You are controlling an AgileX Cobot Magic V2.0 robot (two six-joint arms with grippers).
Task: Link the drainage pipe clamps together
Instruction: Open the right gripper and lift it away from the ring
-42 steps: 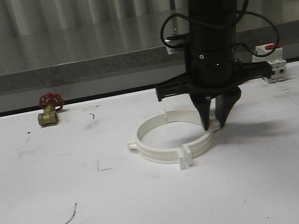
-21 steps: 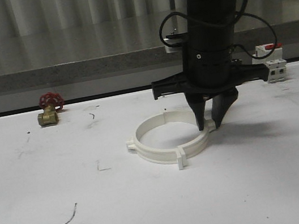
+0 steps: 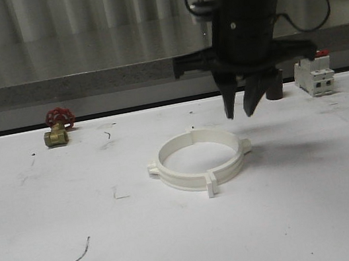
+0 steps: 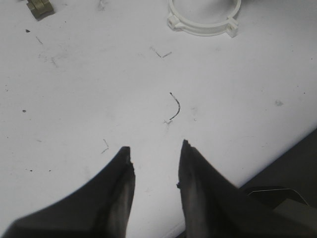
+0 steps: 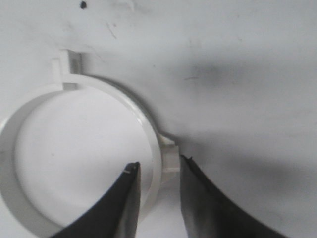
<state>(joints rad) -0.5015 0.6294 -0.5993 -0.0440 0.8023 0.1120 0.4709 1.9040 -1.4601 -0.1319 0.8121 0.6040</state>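
Note:
The two white drainage pipe clamps (image 3: 189,180) lie flat on the white table as one closed ring, with tabs sticking out at its seams. My right gripper (image 3: 239,114) hangs above the ring's right side, clear of it, open with nothing between its fingers. From the right wrist view, the right gripper (image 5: 158,163) straddles the ring's wall (image 5: 143,119) from above, beside a seam tab (image 5: 168,148). My left gripper (image 4: 155,146) is open and empty over bare table, with the ring (image 4: 198,30) far ahead of it.
A brass valve with a red handwheel (image 3: 57,128) sits at the back left of the table. A white breaker with a red top (image 3: 314,77) stands at the back right. A grey ledge runs behind the table. The table's edge (image 4: 277,163) lies close to my left gripper.
My right gripper has risen from the ring's right side, where its fingers were down around the wall, and now hangs clear above it. The ring stays on the table.

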